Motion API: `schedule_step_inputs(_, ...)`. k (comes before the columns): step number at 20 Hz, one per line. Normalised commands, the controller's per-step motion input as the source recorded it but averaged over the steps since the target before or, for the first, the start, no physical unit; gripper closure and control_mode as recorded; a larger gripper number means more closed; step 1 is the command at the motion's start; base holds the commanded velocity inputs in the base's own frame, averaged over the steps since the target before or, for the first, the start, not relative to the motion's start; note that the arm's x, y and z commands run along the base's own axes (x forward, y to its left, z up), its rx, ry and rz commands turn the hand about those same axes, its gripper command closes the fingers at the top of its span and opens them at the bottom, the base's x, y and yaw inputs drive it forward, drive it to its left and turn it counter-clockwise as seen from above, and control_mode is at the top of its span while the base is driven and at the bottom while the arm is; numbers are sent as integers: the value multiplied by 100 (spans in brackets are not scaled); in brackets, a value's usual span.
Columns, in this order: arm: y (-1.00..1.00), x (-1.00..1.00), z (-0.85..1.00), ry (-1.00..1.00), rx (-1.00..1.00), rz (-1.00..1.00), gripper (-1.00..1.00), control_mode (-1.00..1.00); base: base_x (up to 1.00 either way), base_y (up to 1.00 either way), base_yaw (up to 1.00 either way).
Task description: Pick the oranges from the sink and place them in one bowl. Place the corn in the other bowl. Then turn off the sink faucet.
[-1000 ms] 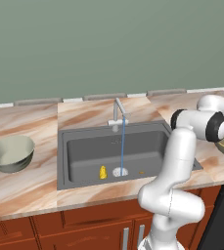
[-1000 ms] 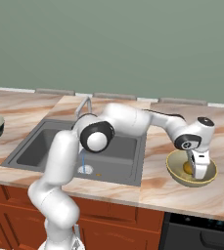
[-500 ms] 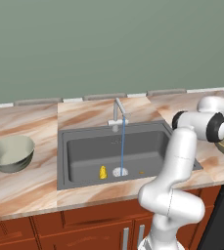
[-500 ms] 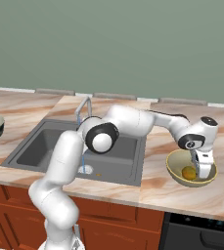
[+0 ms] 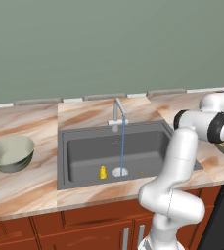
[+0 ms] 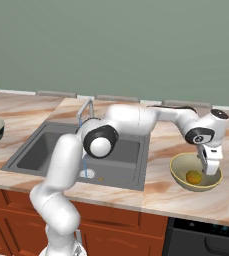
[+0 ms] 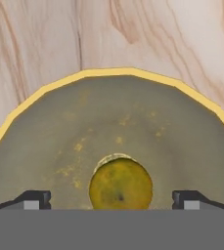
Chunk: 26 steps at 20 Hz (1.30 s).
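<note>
Gripper (image 6: 209, 167) is hanging over the olive-khaki bowl (image 6: 178, 172) on the counter right of the sink (image 5: 79, 158), jaws spread wide with nothing between them. One orange (image 7: 121, 184) is sitting loose in the bottom of that bowl, between the two fingertips (image 7: 33, 199) in the hand view but not touched by either.

A small orange speck (image 5: 141, 172) is lying on the basin floor right of the drain (image 5: 120, 172); probably the second orange, too small to be sure. The corn (image 5: 102, 172) is lying just left of the drain, near the water stream (image 5: 123, 141) that is running from the sink faucet (image 5: 117, 113). The grey-green bowl (image 5: 11, 154) is sitting empty on the counter well left of the sink.

Handling, my read:
- Orange: firm, light, round, and I'm expecting it wet and slick. Taking it across the widest part, jaws centred on the equator; off-centre it will likely squirt out or roll on the flat basin floor.
- Corn: stiff, light, knobbly so it should bite better. Gripping across the short axis at mid-length, jaws square to the cob, not end to end.
- Faucet lever is small and rigid; pushing it with one finger looks safer than pinching.

Risk: water is falling close to the corn, so the pads may get wet on approach.
</note>
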Motion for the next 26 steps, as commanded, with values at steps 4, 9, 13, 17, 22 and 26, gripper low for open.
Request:
schedule_step_inputs(4, 58, -31, 12, -5, -9, 0, -100, -100, 0, 0, 0)
schedule_step_inputs(9, 72, -30, 12, -2, -14, 0, -100, -100, 0, 0, 0)
schedule_step_inputs(13, 79, -25, 28, -2, -15, 0, -100, -100, 0, 0, 0)
schedule_step_inputs(17, 77, -26, 30, -2, -13, 0, -100, -100, 0, 0, 0)
schedule_step_inputs(22, 74, -31, 25, -1, -11, 0, -100, -100, 0, 0, 0)
schedule_step_inputs(26, 64, -29, 21, 0, -4, 2, -100, -100, 0, 0, 0)
